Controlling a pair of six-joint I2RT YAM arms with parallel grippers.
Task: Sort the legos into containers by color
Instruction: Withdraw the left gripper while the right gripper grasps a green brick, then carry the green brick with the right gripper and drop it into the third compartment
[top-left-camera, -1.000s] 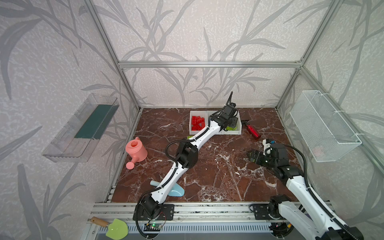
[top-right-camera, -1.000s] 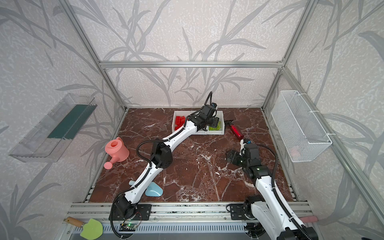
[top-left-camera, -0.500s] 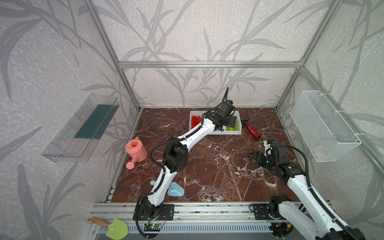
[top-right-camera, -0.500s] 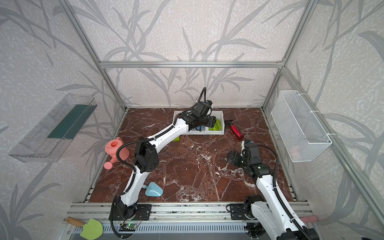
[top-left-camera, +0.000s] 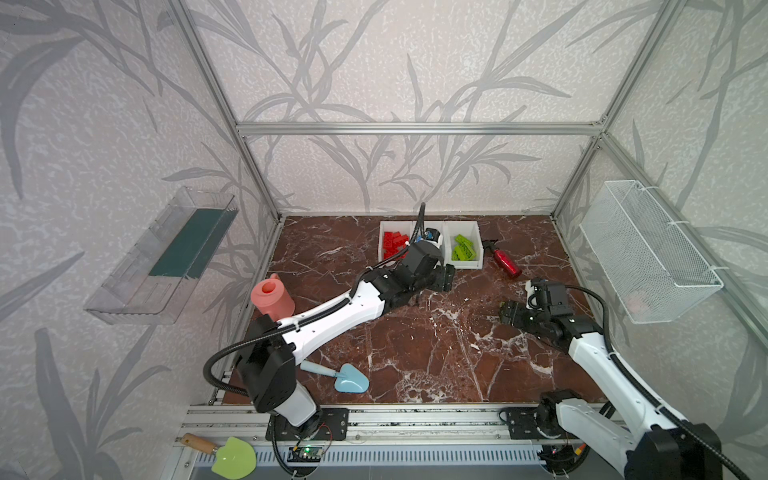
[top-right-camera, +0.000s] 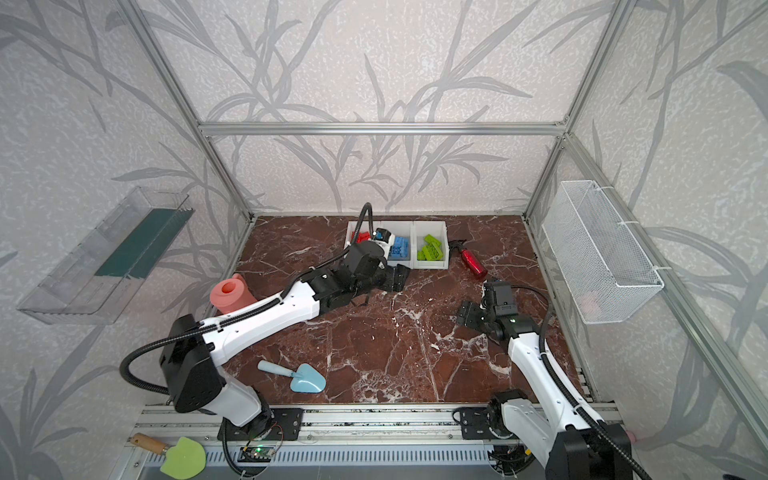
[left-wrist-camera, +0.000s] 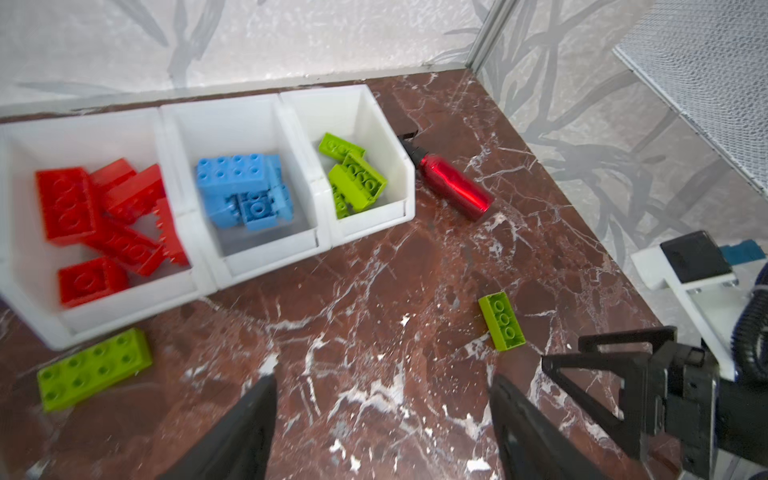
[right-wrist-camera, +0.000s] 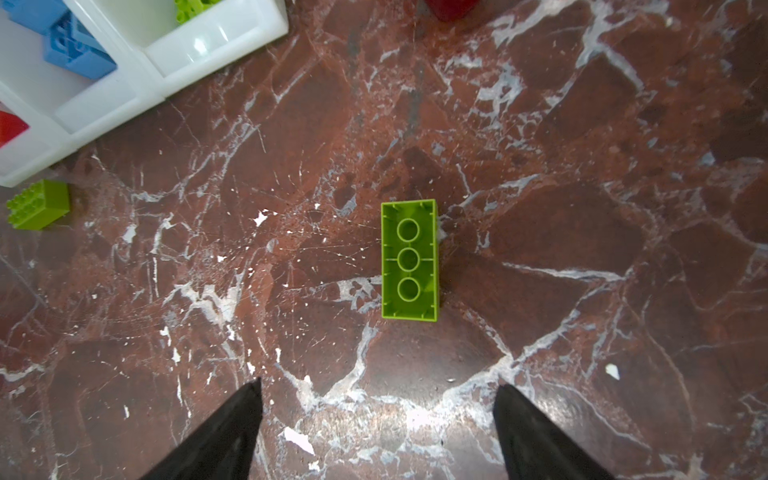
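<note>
I'm hovering the right claw (right-wrist-camera: 378, 383), spread and empty, with the upside-down lime green rectangular plastic brick (right-wrist-camera: 409, 259) lying just ahead of its tips, and I'm fearing an off-centre descent knocking it skidding over the red-brown marble floor (right-wrist-camera: 582, 124).

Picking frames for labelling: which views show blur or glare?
Left wrist view: motion-smeared, worst on the red plastic bricks in the white plastic bins. Right wrist view: crisp on the upturned lime green plastic brick, glare on the red-brown marble tabletop near it.

glossy plastic legos (left-wrist-camera: 68, 203) fill smooth white plastic containers (left-wrist-camera: 232, 116) beside a shiny metal bottle (left-wrist-camera: 453, 187) on polished marble floor (right-wrist-camera: 582, 249).
</note>
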